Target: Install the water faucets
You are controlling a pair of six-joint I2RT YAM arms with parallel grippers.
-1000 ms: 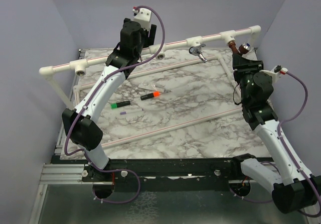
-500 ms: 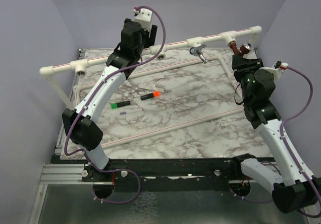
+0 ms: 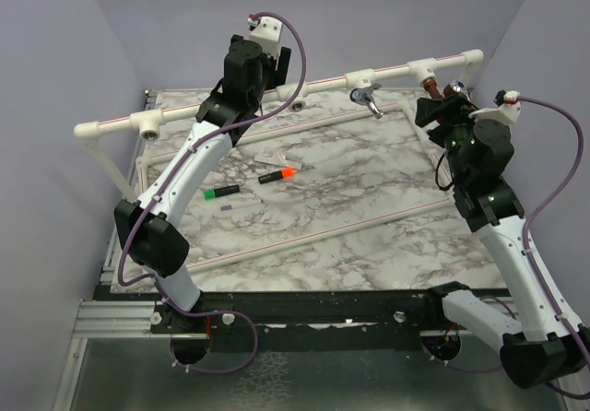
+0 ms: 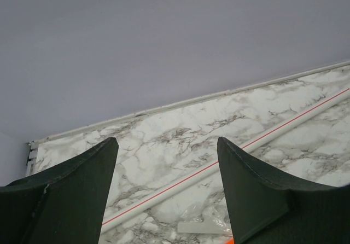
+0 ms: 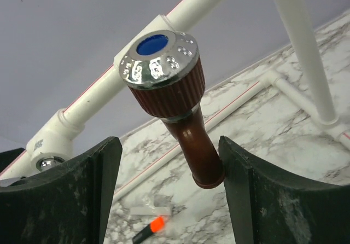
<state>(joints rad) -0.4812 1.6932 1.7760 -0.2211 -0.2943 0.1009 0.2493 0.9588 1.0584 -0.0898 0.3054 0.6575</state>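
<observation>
The copper water faucet point(image 5: 186, 129) hangs by its thread from a white tee point(image 3: 423, 64) on the raised pipe rail, its chrome cap with a blue dot facing the right wrist camera. My right gripper point(image 5: 167, 143) is open around its spout, and the spout tip lies against the right finger point(image 5: 257, 200). In the top view that gripper point(image 3: 437, 104) sits just below the copper faucet point(image 3: 430, 84). The chrome faucet point(image 3: 367, 97) hangs from the tee to its left. My left gripper point(image 4: 165, 140) is open and empty, held high by the rail point(image 3: 277, 68).
A white pipe frame point(image 3: 323, 80) spans the back, with open tee sockets point(image 3: 147, 131) on its left part. An orange-capped marker point(image 3: 277, 174), a green-capped marker point(image 3: 221, 192) and a clear plastic wrapper point(image 3: 271, 159) lie on the marble top. Purple walls close in all round.
My right gripper has opened, letting go of the copper faucet, which stays in its tee. The right wrist has risen and swung slightly. The left arm has not moved.
</observation>
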